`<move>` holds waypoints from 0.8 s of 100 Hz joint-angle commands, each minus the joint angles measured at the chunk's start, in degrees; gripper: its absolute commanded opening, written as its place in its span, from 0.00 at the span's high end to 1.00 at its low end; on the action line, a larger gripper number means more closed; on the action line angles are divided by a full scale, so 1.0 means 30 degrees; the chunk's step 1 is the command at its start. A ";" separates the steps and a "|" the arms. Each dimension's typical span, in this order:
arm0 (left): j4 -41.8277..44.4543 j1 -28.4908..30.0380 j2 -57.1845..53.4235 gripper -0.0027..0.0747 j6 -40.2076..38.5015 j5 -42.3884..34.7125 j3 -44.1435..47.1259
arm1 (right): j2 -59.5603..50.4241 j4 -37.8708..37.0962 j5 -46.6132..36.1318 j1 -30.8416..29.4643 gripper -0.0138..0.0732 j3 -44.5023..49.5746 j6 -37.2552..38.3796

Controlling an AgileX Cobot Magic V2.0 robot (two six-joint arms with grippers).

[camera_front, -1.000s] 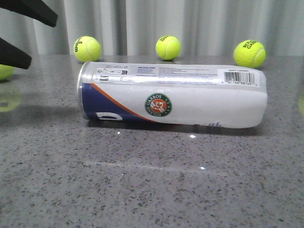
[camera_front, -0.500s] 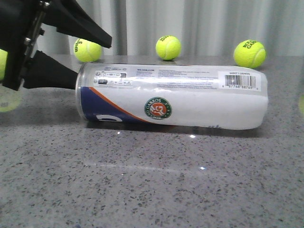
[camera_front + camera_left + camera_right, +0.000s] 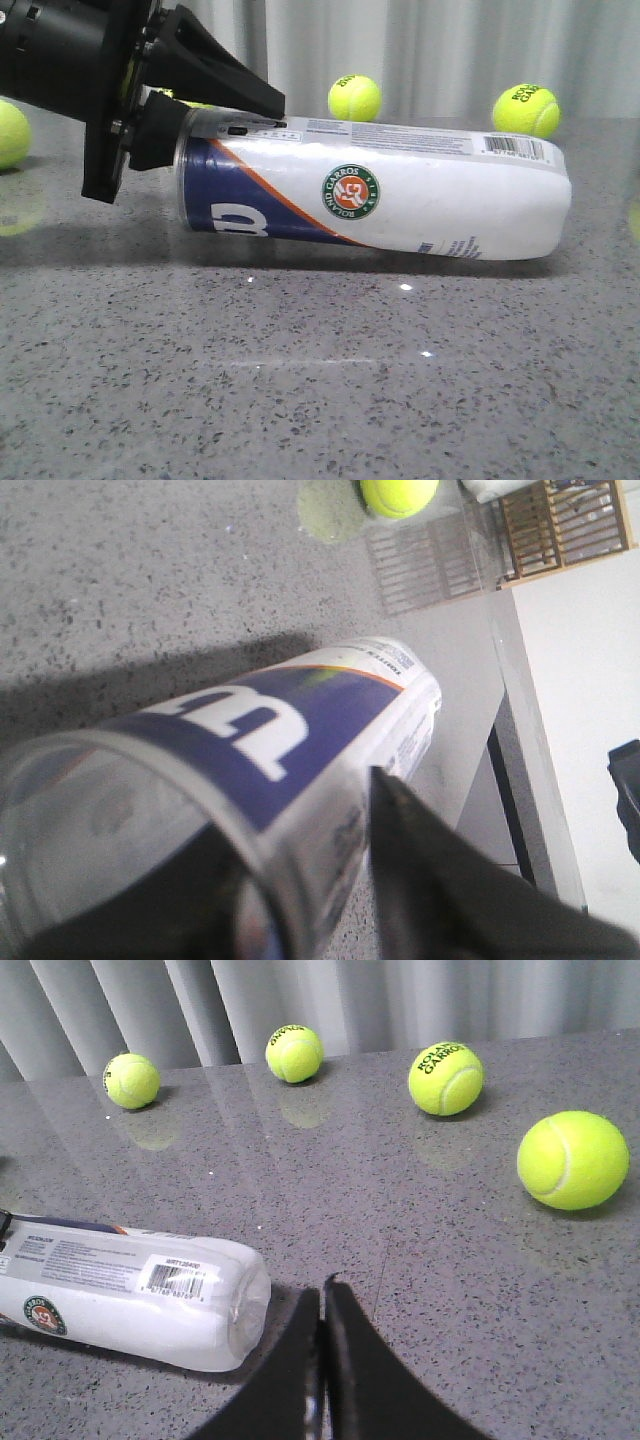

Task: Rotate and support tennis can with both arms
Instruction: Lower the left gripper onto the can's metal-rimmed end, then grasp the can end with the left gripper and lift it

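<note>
The tennis can lies on its side on the grey table, with the navy W band and silver rim at the left and the round emblem facing the camera. Its rim end is lifted a little. My left gripper is shut on that rim end, one finger over the top. In the left wrist view the can fills the frame between the left gripper's fingers. My right gripper is shut and empty, just off the can's white end, apart from it. It is out of the front view.
Tennis balls stand at the back by the curtain and at the far left. The right wrist view shows several balls, the nearest at the right. The table edge lies beyond the can's far end.
My left gripper came in from the left and closed on the can's rim end. The can rolled, the emblem and W turning upward, and its rim end rose.
</note>
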 commanded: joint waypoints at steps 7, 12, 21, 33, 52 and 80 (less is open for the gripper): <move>-0.1477 -0.0092 -0.0577 0.99 0.0476 0.1191 -0.0535 | 0.0151 -0.0353 -0.1541 -0.0109 0.92 -0.0477 -0.0074; -0.1715 -0.0092 -0.0577 0.99 0.0722 0.1403 -0.0535 | 0.0151 -0.0353 -0.1541 -0.0109 0.92 -0.0477 -0.0074; -0.2520 -0.0092 -0.0619 0.99 0.2127 0.2210 -0.0566 | 0.0151 -0.0353 -0.1541 -0.0109 0.92 -0.0477 -0.0074; -0.2519 -0.0092 -0.1124 0.99 0.2176 0.2220 -0.1245 | 0.0151 -0.0353 -0.1541 -0.0109 0.92 -0.0477 -0.0074; -0.0934 -0.0092 -0.3201 0.99 0.1868 0.1447 -0.3667 | 0.0151 -0.0353 -0.1541 -0.0109 0.92 -0.0477 -0.0074; 0.7089 -0.0129 -0.5403 0.99 -0.1064 -0.0420 -0.7919 | 0.0151 -0.0353 -0.1541 -0.0109 0.92 -0.0477 -0.0074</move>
